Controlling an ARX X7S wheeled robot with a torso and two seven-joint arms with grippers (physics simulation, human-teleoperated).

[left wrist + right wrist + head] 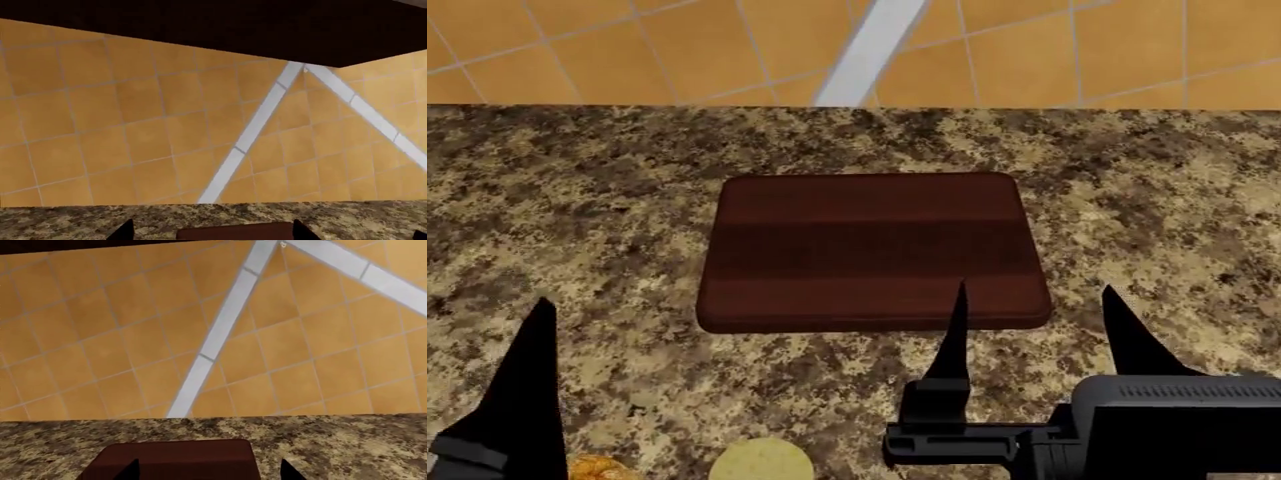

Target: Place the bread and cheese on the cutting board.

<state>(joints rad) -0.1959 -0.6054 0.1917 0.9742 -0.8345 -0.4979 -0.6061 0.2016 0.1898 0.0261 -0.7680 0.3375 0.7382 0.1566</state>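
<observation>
At the very bottom edge of the head view sit the cheese [761,461], a pale yellow-green round cut off by the frame, and just to its left the bread [605,468], of which only a golden-brown sliver shows. Both rest on the speckled granite counter [587,210], near the robot's side and apart from the board.

Beside the bread rises one dark pointed finger of the left gripper [521,400]; its other finger is out of frame there. In the left wrist view, its two dark fingertips [123,231] poke up well apart, so the jaws stand wide with nothing between them.

To the right, the right gripper [1034,330] hovers above the counter with its two tapered fingers spread wide and nothing between them, the left one's tip reaching over the near edge of the cutting board [874,250].

The dark reddish-brown board lies flat in the middle of the counter, long side across, its surface bare.

Beyond the counter's far edge is an orange tiled wall [667,45], crossed by a pale grey strip [874,50].
</observation>
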